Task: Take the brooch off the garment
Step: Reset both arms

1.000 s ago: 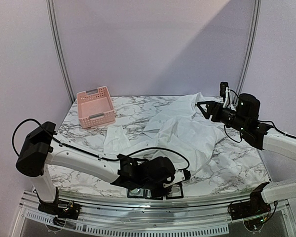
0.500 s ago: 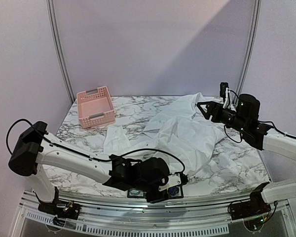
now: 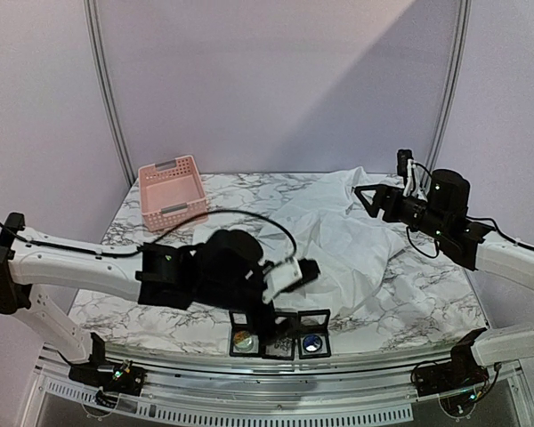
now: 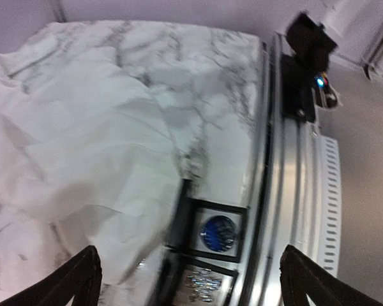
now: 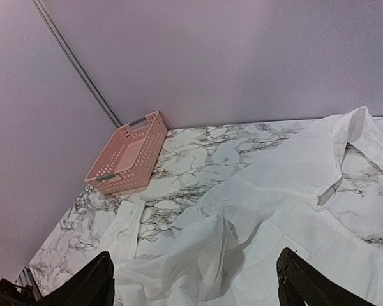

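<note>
White, wrinkled, long-sleeved fabric shirt [image 3: 338, 236] lies crumpled across the middle and right of the grey-veined marble surface [image 3: 427, 302], with one sleeve reaching toward the pink perforated plastic basket [image 3: 172, 191] at the far left corner. No pin shows anywhere on the cloth. A small blue round piece [image 4: 218, 233] sits in a small black square tray [image 4: 214, 207], one of a row along the near edge, just beside the shirt's hem but not on it. It is probably the brooch, though it is too small to be sure. If so, the removal looks done and the step in hand is letting go and backing away.

The left pincer [image 4: 188, 255] hangs above that tray, fingers spread wide with nothing between them. The right pincer [image 5: 195, 255] hovers over the shirt's far right part, likewise spread and empty, clear of the fabric.

The next move likely calls for lifting both arms away without nudging the trays or catching the loose hem. A neighbouring tray holds a pale yellowish item, hard to identify. A black cable [image 3: 249, 216] looping over the left arm could snag.
</note>
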Available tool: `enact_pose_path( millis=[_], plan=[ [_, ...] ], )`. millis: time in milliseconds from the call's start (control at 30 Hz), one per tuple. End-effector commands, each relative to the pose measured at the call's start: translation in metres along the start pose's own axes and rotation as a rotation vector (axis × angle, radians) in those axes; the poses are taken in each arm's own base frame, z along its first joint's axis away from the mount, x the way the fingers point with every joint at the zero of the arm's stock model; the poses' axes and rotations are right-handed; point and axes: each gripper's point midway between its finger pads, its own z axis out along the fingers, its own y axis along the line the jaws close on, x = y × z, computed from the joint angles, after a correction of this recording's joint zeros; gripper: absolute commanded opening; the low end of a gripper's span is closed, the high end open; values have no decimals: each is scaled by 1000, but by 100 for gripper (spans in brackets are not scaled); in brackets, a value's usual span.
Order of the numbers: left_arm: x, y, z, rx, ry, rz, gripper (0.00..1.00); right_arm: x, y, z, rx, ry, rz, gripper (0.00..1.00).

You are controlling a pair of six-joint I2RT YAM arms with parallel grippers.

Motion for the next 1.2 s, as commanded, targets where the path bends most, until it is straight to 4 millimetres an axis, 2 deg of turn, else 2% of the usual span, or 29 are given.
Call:
enact_pose_path(
  millis=[0,100,200,267,333,400,467,533,633,733,900,1000,1167],
  plan=[
    [-29,67,-36,-132,-151,-182,99,-12,-11,-1,53,3,-38,91],
    [-29,121,-52,-243,-194,-310,100,-15,-28,-2,84,12,-32,98],
    [-14,178,-69,-366,-225,-428,99,-19,-59,-7,140,17,8,99],
    [3,209,-82,-441,-257,-481,100,-19,-78,-10,168,17,32,99],
    [18,247,-106,-550,-329,-551,100,-21,-97,-16,207,7,45,99],
    [41,284,-139,-652,-402,-637,100,-23,-118,-24,257,-11,59,99],
    [65,309,-167,-756,-440,-693,100,-25,-137,-34,299,-33,77,99],
    [86,325,-197,-855,-478,-730,100,-27,-153,-46,334,-62,93,99],
    [111,336,-242,-1015,-525,-748,99,-35,-172,-66,385,-121,91,99],
    [133,339,-284,-1178,-533,-760,100,-41,-179,-81,413,-175,62,99],
    [152,318,-329,-1394,-562,-713,99,-45,-177,-103,458,-287,-41,99],
    [167,303,-339,-1448,-613,-712,100,-42,-174,-116,467,-360,-86,99],
    [189,286,-336,-1468,-629,-713,100,-23,-173,-128,462,-410,-123,99]
  ],
)
